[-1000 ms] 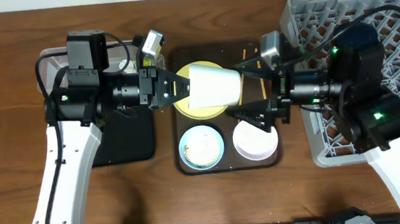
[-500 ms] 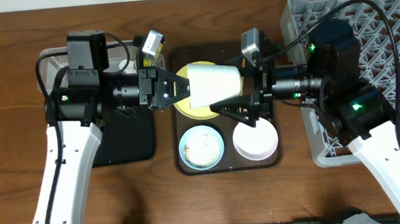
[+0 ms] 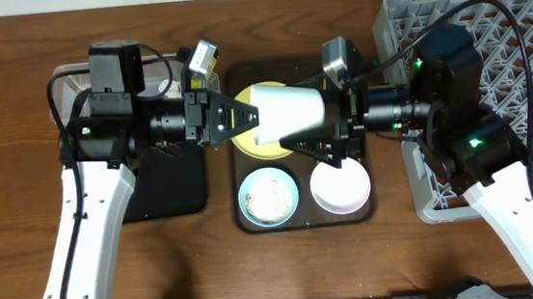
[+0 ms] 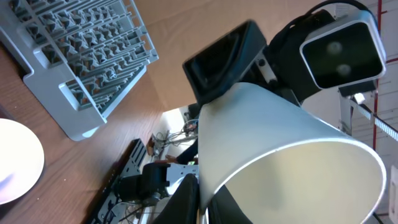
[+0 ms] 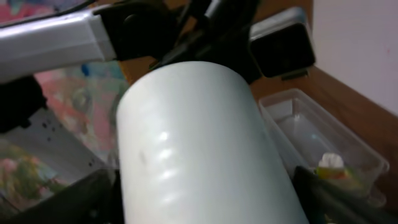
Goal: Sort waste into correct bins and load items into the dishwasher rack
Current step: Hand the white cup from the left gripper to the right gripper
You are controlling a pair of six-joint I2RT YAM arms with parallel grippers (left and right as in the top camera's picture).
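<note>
The small white cup (image 3: 290,109) hangs on its side above the yellow plate (image 3: 259,149). My left gripper (image 3: 244,115) is shut on its rim, one finger inside and one outside, as the left wrist view (image 4: 202,199) shows beside the cup (image 4: 280,137). My right gripper (image 3: 314,116) is open, with a finger on each side of the cup's base end; the cup (image 5: 193,143) fills the gap between the fingers (image 5: 205,199). The snack wrapper (image 5: 331,169) lies in the clear tub (image 5: 317,134).
The brown tray (image 3: 302,222) holds the plate, a light blue bowl (image 3: 269,195) with rice scraps and a white bowl (image 3: 340,187). The clear tub (image 3: 72,81) and black tray (image 3: 168,187) are at the left. The grey rack (image 3: 527,30) is at the right.
My right gripper has moved left from beside the white bowl to the cup's base and now straddles it. The left gripper has held the cup almost still.
</note>
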